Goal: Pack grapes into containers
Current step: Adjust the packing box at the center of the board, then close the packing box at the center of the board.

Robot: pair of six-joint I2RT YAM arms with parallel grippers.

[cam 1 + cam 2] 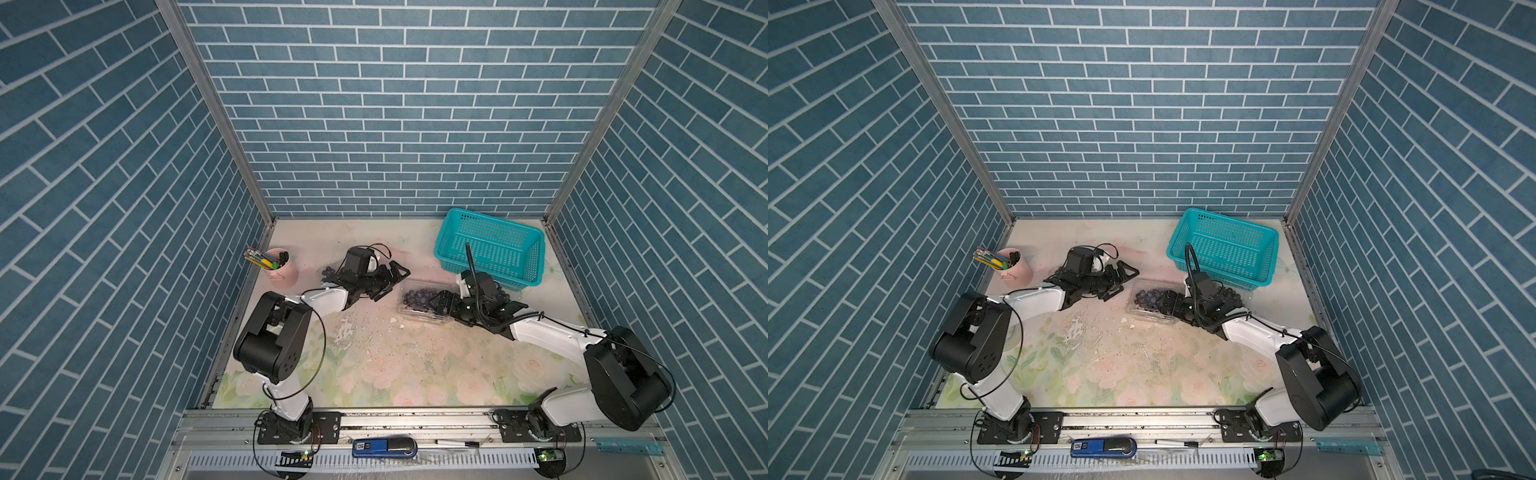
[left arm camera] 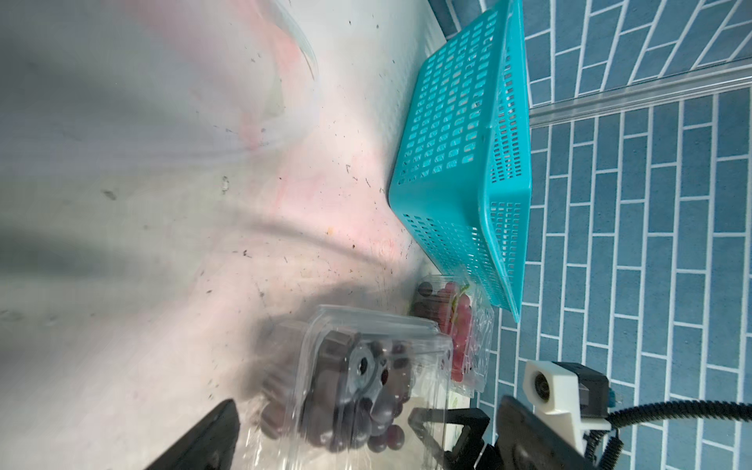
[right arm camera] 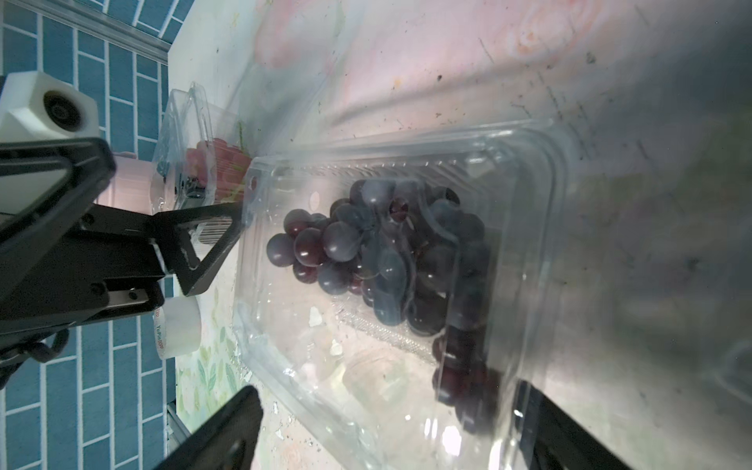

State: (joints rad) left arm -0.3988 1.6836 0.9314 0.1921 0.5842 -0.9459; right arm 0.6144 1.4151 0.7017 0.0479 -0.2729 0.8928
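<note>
A white cylinder (image 3: 181, 327) at frame left reads "YuPin". Right end effector (image 3: 386, 388) spread astride the grape container (image 3: 541, 228); left end effector (image 1: 390, 284) spread.

Only one piece of print reads at all, in the right wrist view. A white cylinder (image 3: 179, 329) carries red lettering near one end that begins "YuPin", and the characters after it are too small to make out. In both top views, a blue and black device (image 1: 384, 449) (image 1: 1104, 448) on the front rail (image 1: 415, 424) bears a small white tag. The tag shows two dark characters, perhaps "05", not surely legible.
</note>
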